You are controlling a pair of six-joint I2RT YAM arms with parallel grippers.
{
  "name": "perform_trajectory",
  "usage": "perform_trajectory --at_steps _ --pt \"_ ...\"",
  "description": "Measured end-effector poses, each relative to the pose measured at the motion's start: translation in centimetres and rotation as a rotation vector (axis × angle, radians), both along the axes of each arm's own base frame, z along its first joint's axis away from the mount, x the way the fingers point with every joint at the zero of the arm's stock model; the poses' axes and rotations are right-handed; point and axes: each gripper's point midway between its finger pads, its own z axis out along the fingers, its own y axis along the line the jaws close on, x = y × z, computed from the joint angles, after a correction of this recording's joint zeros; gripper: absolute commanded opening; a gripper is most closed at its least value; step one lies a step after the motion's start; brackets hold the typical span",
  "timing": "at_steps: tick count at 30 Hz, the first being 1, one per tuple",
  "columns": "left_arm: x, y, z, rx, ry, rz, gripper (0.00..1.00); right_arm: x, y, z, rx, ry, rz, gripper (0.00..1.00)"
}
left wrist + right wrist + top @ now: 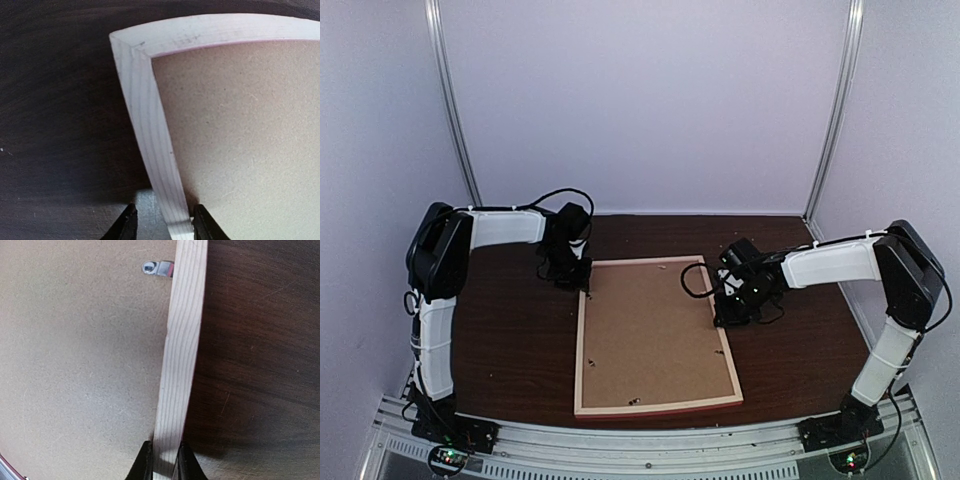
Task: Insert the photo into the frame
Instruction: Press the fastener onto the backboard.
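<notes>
The frame lies face down in the middle of the table, pale wood back up, pink rim showing along its near edge. A brown backing board fills it. The photo is not in view. My left gripper is at the frame's far left corner; in the left wrist view its jaws straddle the pale rim, open, with a gap on the outer side. My right gripper is at the right rim; in the right wrist view it is shut on the rim.
The dark wood table lies all round the frame. A small metal clip sits on the backing board by the right rim. White walls and two metal posts stand close behind and at the sides.
</notes>
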Motion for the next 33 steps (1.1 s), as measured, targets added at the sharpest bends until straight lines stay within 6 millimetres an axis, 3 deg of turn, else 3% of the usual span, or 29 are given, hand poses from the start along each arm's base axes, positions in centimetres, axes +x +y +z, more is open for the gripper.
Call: perform_trajectory --at_steps 21,33 --pt "0.1 0.4 -0.1 0.004 0.004 -0.015 0.52 0.0 0.0 0.0 0.006 0.002 0.001 0.04" --pt "-0.2 -1.7 -0.2 -0.080 0.017 -0.026 0.49 0.0 0.0 0.0 0.006 0.002 0.001 0.04"
